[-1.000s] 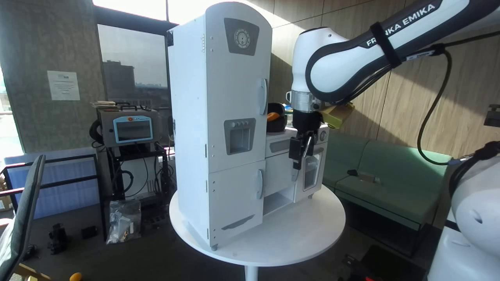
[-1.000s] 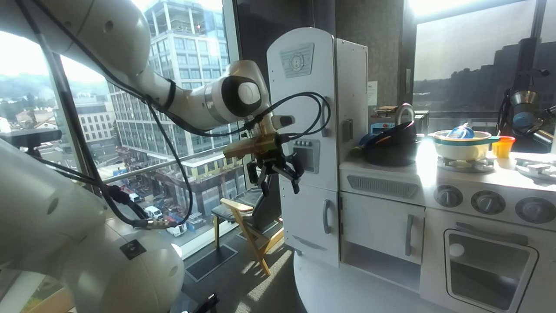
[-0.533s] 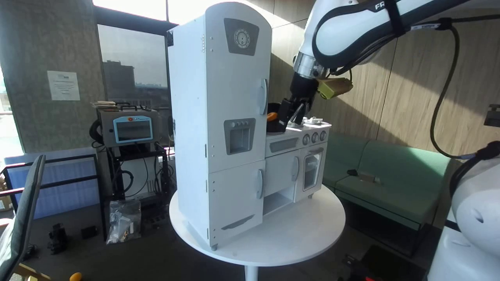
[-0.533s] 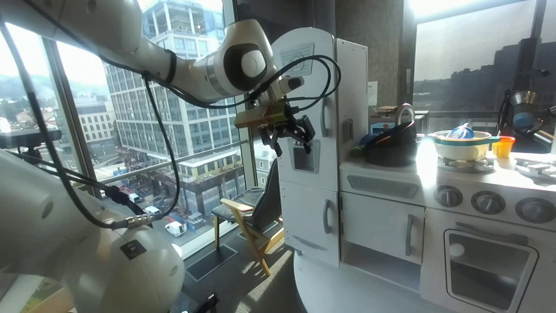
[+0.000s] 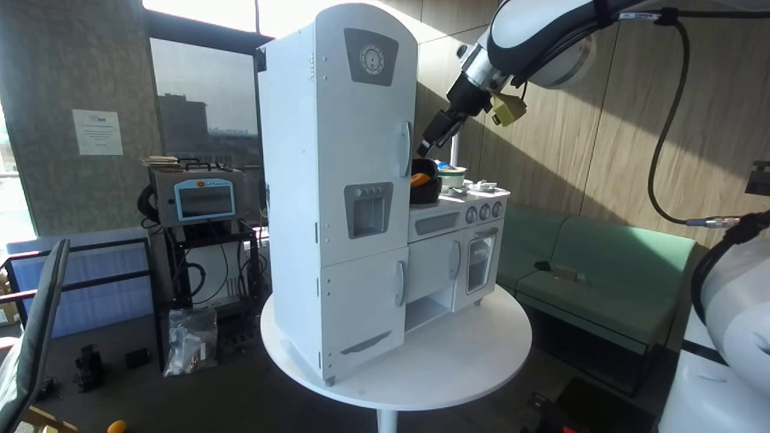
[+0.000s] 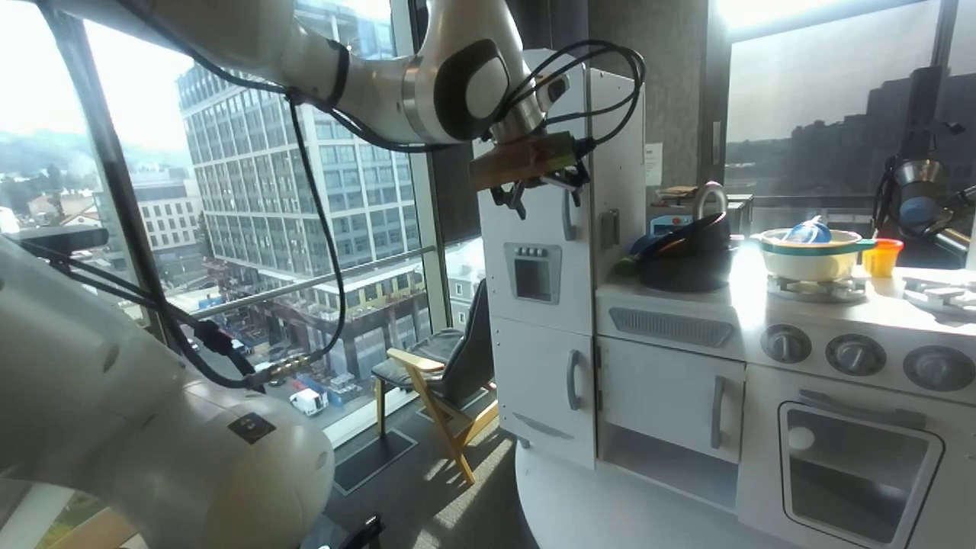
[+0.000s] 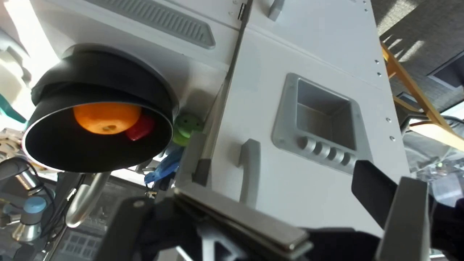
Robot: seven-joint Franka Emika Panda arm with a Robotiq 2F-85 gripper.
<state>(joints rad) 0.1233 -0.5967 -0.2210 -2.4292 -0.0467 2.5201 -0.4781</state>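
Tool [image 6: 549,207] agape — handle [image 7: 251,169] partly hidden

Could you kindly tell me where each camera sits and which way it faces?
Exterior view: set back from the table, facing the toy fridge, front and side; the arm enters from the right.
Exterior view: close beside the arm, facing the fridge and toy stove; arm and open gripper show left of the stove.
Wrist view: on the wrist, facing the fridge and into the black pot, roughly upside down; fingers show low.
Both exterior views share fridge, stove, pot, gripper.
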